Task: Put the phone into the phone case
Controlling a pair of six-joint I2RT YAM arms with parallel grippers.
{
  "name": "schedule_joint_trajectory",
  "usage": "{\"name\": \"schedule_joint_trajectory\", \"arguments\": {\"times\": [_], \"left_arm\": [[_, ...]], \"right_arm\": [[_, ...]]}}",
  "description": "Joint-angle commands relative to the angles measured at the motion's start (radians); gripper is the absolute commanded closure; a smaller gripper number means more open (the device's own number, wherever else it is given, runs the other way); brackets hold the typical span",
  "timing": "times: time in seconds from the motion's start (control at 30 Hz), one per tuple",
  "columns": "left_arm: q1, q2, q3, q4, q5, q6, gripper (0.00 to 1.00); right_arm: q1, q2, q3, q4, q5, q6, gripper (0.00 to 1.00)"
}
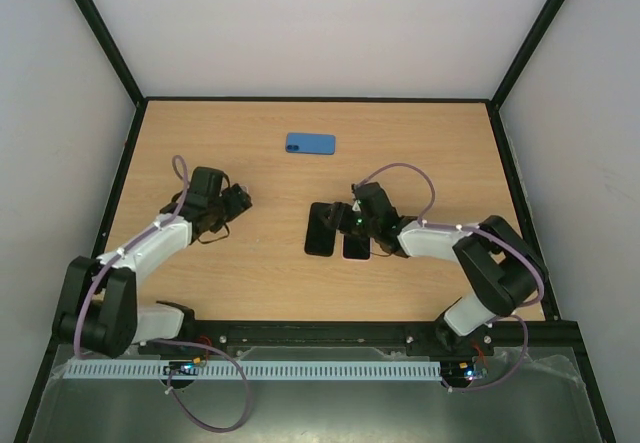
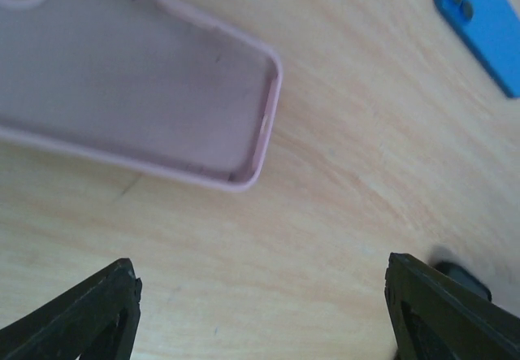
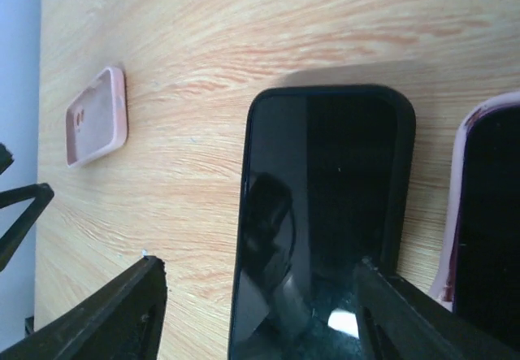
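**Phone lying bare on the table, pink case well apart from it**

Wood-grain table (image 1: 430, 143) fills the middle of the overhead view, with both arms reaching up from the bottom edge. The black phone (image 1: 321, 229) lies flat and screen-up just left of centre, with no case on it. Just beside it on the right lies a second phone in a pink case (image 1: 356, 246). The two are parallel, with a thin strip of wood showing between them in the right wrist view.

The right gripper (image 1: 345, 218) hangs low over the upper ends of that pair. From its own camera its jaws stand apart and grip nothing. The black phone (image 3: 321, 214) lies in the space between the right gripper (image 3: 260, 272) fingers. One finger is off to the lower left, clear of the phone's edge. The other comes up at the lower right, by the gap next to the cased phone (image 3: 491, 214).

The empty pink case (image 3: 96, 116) shows small at the far left of that view, open side up. The left wrist camera has it large in the upper left, hollow and unfilled (image 2: 138, 84). Overhead I cannot pick it out near the left arm.

The left gripper (image 1: 238, 201) hovers at centre-left, with its jaws spread wide over bare wood (image 2: 260, 295). A blue handset (image 1: 310, 143) lies alone near the top centre, lens side up (image 2: 483, 27).
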Motion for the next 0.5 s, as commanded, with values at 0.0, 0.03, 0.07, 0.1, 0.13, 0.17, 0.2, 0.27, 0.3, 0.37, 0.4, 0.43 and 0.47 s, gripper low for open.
{"name": "schedule_joint_trajectory", "arguments": {"times": [0.0,0.03,0.07,0.1,0.13,0.17,0.2,0.27,0.3,0.37,0.4,0.43,0.47], "left_arm": [[0.006,0.077,0.075,0.051,-0.08,-0.02,0.18],[0.006,0.097,0.087,0.066,-0.083,-0.022,0.18],[0.007,0.126,0.097,0.076,-0.089,-0.024,0.18],[0.006,0.148,0.112,0.085,-0.09,-0.024,0.18],[0.008,0.173,0.124,0.093,-0.089,-0.021,0.18],[0.006,0.199,0.14,0.099,-0.083,-0.016,0.17],[0.006,0.226,0.157,0.109,-0.075,-0.009,0.17],[0.006,0.268,0.182,0.141,-0.054,0.009,0.16],[0.006,0.289,0.192,0.15,-0.048,0.016,0.16],[0.006,0.325,0.214,0.158,-0.044,0.028,0.15],[0.006,0.341,0.222,0.16,-0.044,0.034,0.15],[0.005,0.357,0.23,0.164,-0.043,0.04,0.15],[0.006,0.374,0.236,0.171,-0.035,0.046,0.15]], "right_arm": [[-0.005,-0.07,0.032,-0.093,0.069,-0.056,0.35],[-0.005,-0.087,0.025,-0.093,0.076,-0.057,0.34],[-0.006,-0.101,0.018,-0.095,0.079,-0.057,0.32],[-0.005,-0.119,0.013,-0.101,0.077,-0.059,0.31],[-0.005,-0.136,0.009,-0.107,0.078,-0.061,0.29],[-0.005,-0.152,0.003,-0.11,0.08,-0.062,0.28],[-0.005,-0.176,-0.005,-0.11,0.08,-0.059,0.26],[-0.005,-0.212,-0.024,-0.107,0.08,-0.056,0.22],[-0.005,-0.229,-0.03,-0.108,0.08,-0.055,0.21],[-0.005,-0.26,-0.04,-0.115,0.085,-0.054,0.19],[-0.005,-0.273,-0.045,-0.12,0.088,-0.054,0.18],[-0.005,-0.285,-0.047,-0.122,0.09,-0.053,0.18],[-0.005,-0.296,-0.052,-0.125,0.091,-0.052,0.18]]}}
